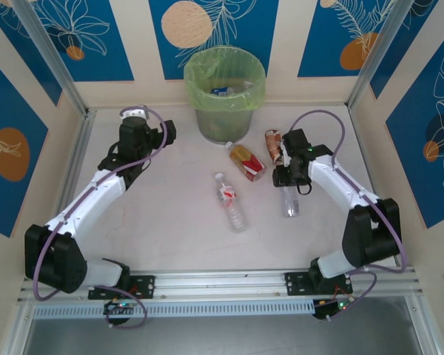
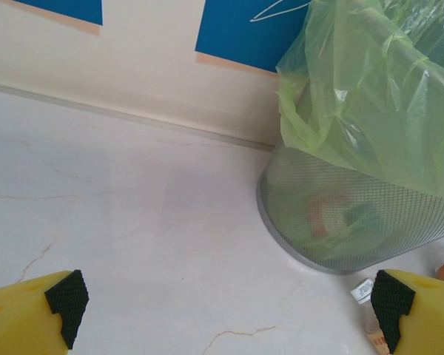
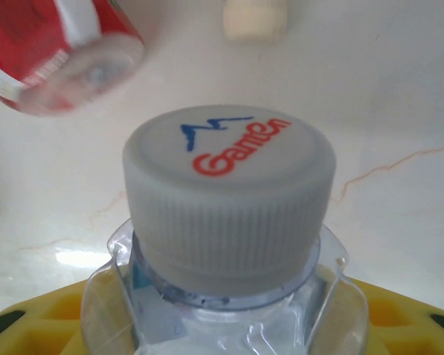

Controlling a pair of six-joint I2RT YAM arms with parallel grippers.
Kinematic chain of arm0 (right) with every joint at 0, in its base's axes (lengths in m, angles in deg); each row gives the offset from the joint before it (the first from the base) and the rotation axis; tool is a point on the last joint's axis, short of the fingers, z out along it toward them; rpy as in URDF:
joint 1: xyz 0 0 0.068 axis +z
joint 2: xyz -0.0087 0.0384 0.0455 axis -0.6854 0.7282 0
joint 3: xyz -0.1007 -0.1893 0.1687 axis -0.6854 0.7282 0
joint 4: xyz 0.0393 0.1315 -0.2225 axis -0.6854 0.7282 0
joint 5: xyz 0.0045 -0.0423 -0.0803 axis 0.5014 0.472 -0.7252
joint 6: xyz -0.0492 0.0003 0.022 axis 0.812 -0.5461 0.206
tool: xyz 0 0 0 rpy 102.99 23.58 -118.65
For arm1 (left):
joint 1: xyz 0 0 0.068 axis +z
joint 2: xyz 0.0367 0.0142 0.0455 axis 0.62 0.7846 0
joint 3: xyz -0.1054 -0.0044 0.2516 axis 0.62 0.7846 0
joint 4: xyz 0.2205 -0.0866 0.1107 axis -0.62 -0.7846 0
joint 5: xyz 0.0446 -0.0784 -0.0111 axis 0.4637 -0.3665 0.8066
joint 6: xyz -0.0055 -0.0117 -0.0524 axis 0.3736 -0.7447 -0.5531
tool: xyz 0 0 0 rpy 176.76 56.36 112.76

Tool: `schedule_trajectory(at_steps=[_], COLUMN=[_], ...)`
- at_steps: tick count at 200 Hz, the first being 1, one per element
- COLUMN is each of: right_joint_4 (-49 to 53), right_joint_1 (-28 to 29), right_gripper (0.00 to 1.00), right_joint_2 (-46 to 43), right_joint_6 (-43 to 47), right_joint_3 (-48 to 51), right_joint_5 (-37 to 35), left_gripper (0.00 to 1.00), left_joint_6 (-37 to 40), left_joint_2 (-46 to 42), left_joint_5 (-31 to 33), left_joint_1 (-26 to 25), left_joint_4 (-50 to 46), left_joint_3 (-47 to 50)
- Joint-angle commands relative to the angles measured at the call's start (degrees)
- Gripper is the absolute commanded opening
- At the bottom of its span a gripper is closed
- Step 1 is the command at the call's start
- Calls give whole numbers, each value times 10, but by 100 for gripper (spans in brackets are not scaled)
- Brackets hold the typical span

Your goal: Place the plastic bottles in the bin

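1 bin (image 1: 222, 124), 4 bottles outside it: amber bottle (image 1: 246, 161), brown-red bottle (image 1: 272, 146), labelled clear bottle (image 1: 233, 205), grey-capped bottle (image 3: 229, 185). My right gripper (image 1: 289, 185) straddles the grey-capped bottle; it's clamped. My left gripper (image 2: 229, 303) is wide open, empty.

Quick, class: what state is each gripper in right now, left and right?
Left gripper: open, holding nothing.
Right gripper: jaws on either side of the clear bottle; they grip it.

The table (image 1: 170, 222) left of centre offers open passage. The bin (image 1: 224, 92) blocks the far middle. The amber bottle (image 1: 247, 162), brown-red bottle (image 1: 273, 146) and red-labelled clear bottle (image 1: 231, 201) crowd right-centre, leaving narrow gaps.
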Motion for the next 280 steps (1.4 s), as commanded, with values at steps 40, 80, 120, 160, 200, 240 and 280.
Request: schedule_trajectory(at_steps=[40,80,120,160,200,240,280], right_joint_4=[-113,-210,-294,-351,-402,-363,-305], right_joint_1=[-3,-7,-8,-10,-22,-29,-25], right_gripper=[44,45,45,46,46,46,46], right_joint_2=[-113,-121,-86,8,132,295,449], right_joint_6=[-14,-54,-67,-85,-148,-184,-179], right_joint_3=[-58,-112,-173,-285,-434,-654,-875], right_joint_5=[85,192,206,265,306,290,241], left_gripper=[100,100,100,100,100,100,100], left_joint_6=[-14,-19,-15,-14,-14,-12,14], left_joint_2=[-21,-21,-28,-36,-45,-54,-59], left_joint_5=[1,1,4,8,6,-3,-62], left_joint_1=[12,14,17,22,26,29,29], left_joint_4=[-3,-12,-25,-34,-42,-53,-52], left_joint_3=[7,8,10,16,19,24,25])
